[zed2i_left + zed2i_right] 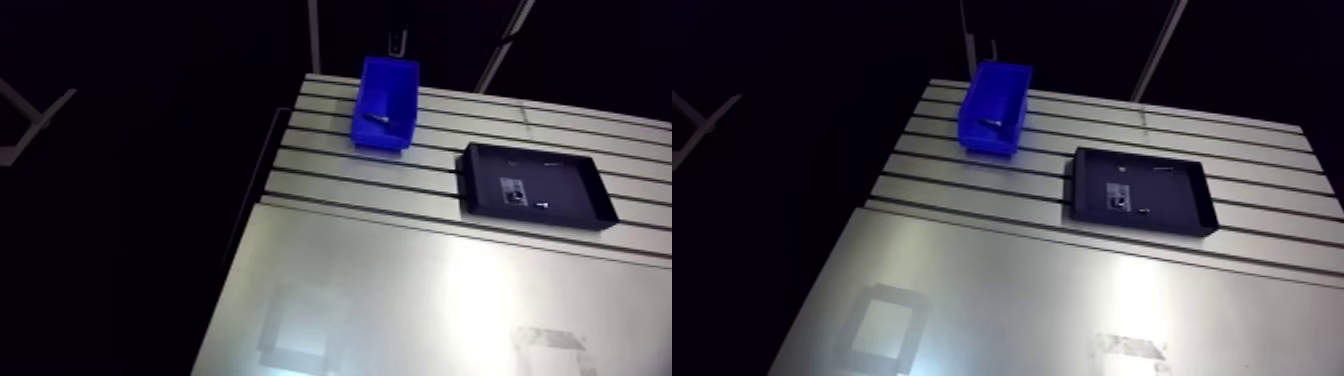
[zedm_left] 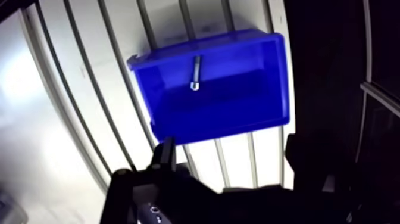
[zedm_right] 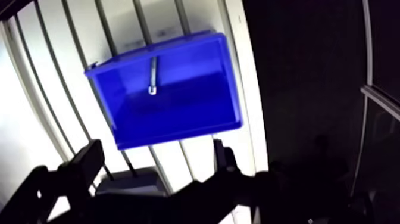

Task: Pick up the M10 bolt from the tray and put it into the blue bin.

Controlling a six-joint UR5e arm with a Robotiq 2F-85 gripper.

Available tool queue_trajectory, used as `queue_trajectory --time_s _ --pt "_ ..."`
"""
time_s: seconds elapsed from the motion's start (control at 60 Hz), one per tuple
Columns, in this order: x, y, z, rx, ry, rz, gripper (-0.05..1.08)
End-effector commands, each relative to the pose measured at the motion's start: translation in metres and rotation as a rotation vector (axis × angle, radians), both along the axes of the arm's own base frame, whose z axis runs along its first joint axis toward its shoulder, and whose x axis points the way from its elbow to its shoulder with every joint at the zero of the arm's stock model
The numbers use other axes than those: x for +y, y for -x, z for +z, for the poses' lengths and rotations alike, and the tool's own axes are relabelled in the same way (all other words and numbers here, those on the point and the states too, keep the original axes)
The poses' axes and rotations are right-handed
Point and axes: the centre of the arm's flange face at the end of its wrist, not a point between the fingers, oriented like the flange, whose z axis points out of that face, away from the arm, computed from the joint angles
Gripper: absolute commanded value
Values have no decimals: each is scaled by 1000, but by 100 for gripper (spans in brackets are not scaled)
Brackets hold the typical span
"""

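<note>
The blue bin (image 2: 238, 113) stands at the far edge of the slotted table. A silvery bolt (image 2: 195, 72) lies on the bin's floor, against one wall; in the arm view the same bolt (image 1: 378, 118) shows inside the bin (image 1: 385, 100). My gripper (image 2: 229, 159) hangs beside the bin's right side, open, with nothing between its fingers (image 2: 163, 156). The black tray (image 1: 470, 185) sits to the right of the bin and holds a small grey part (image 1: 513, 190) and a tiny pale piece (image 1: 543, 205).
The table's far edge runs just behind the bin, and its left edge (image 1: 250, 200) drops into darkness. A smooth metal plate (image 1: 430, 300) covers the near half of the table.
</note>
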Motion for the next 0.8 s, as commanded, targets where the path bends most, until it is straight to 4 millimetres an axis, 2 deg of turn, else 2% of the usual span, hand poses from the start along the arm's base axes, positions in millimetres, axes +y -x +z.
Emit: queue_trajectory --time_s 0.017,0.15,0.2,0.25,0.283,0.333,0.433,0.467,0.667,0.8 --pt "16 -16 73 34 -2 -161 0" --pt "29 -11 96 42 -13 -374 0" --pt "40 -6 106 59 -18 -528 0" --pt "47 -3 111 74 -20 -604 0" --pt "54 2 121 103 -17 -737 0" --pt "60 4 127 120 -14 -804 0" --pt "83 10 141 159 -18 -1002 0" --pt "97 10 146 164 -23 -1115 0" --pt "125 3 141 102 -83 -1362 0" --pt "128 -5 147 81 -100 -1448 0"
